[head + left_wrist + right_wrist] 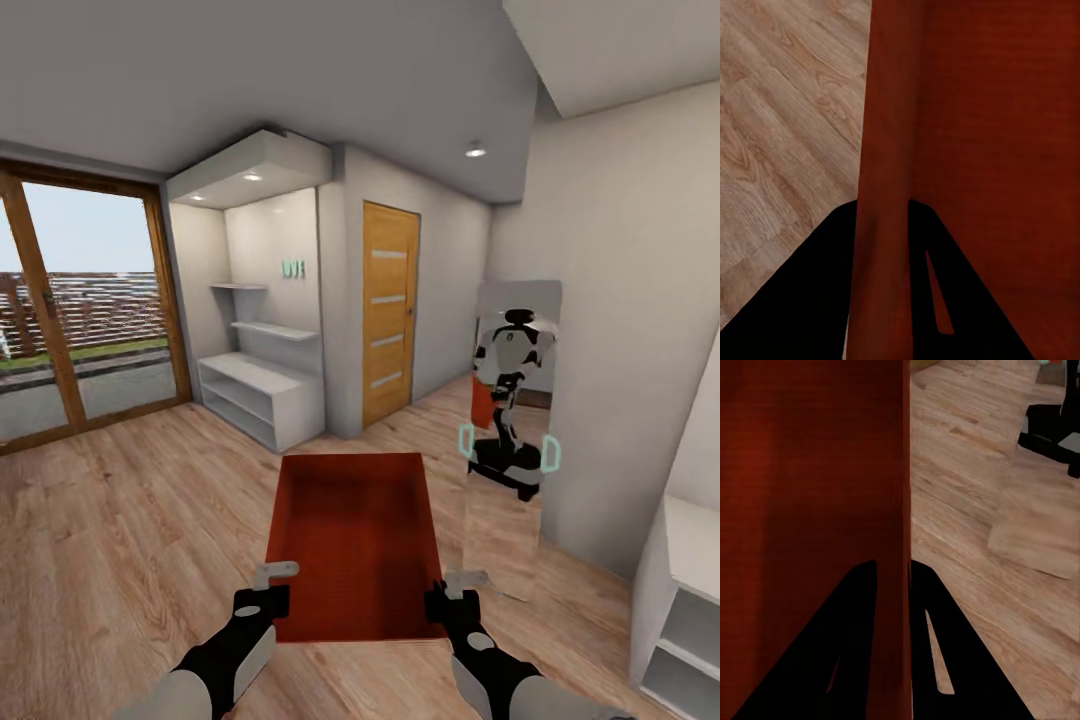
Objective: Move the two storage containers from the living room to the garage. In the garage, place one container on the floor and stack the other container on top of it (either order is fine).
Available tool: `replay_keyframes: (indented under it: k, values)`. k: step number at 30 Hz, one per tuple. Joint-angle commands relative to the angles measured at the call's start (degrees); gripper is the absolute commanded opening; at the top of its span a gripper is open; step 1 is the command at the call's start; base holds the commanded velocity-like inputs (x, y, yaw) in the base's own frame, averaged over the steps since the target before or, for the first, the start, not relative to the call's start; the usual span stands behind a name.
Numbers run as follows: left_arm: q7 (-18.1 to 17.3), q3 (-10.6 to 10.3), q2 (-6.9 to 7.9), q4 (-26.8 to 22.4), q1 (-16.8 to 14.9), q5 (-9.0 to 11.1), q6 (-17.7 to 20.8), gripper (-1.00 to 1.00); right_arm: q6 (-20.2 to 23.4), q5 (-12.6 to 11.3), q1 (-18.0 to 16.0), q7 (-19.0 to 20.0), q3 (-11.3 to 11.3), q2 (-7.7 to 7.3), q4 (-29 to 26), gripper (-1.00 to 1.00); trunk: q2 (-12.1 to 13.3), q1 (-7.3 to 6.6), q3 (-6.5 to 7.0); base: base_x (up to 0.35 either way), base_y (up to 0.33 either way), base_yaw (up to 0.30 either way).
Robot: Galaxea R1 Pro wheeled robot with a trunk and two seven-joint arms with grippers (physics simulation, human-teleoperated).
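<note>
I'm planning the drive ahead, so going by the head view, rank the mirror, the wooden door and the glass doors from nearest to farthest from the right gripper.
1. Mirror, leaning on the right wall just ahead of the right gripper.
2. Wooden door, straight ahead past the red box.
3. Glass doors, far across on the left.

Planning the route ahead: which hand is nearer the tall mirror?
Right hand; it grips the container on the mirror's side, the left hand grips the far wall.

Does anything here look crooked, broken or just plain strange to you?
Nothing looks broken or spilled. The orange-red container sits level above the wood floor, its side walls pinched by the left claw and the right claw. The figure in the mirror is just the robot's reflection.
</note>
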Motion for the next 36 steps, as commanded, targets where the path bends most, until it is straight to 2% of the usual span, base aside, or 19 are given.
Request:
replay_keyframes:
  k: [1, 14, 36]
  values:
    - [0.61, 1.88, 0.68, -0.17, -0.10, 0.07, 0.26, -1.00, -0.25, -0.53, -0.01, 0.02, -0.44, -0.21, -0.03, -1.00, -0.07, 0.04, -0.09, 0.322, 0.000, 0.257]
    - [0.58, 1.84, 0.68, -0.17, -0.10, 0.07, 0.26, -1.00, -0.25, -0.54, -0.01, -0.01, -0.47, -0.21, -0.03, -1.00, -0.07, 0.04, -0.09, 0.322, 0.000, 0.238]
    - [0.32, 1.79, 0.68, -0.17, -0.11, 0.12, 0.26, -1.00, -0.25, -0.55, -0.01, 0.07, -0.47, -0.21, -0.03, -1.00, -0.07, 0.04, -0.09, 0.322, 0.000, 0.007]
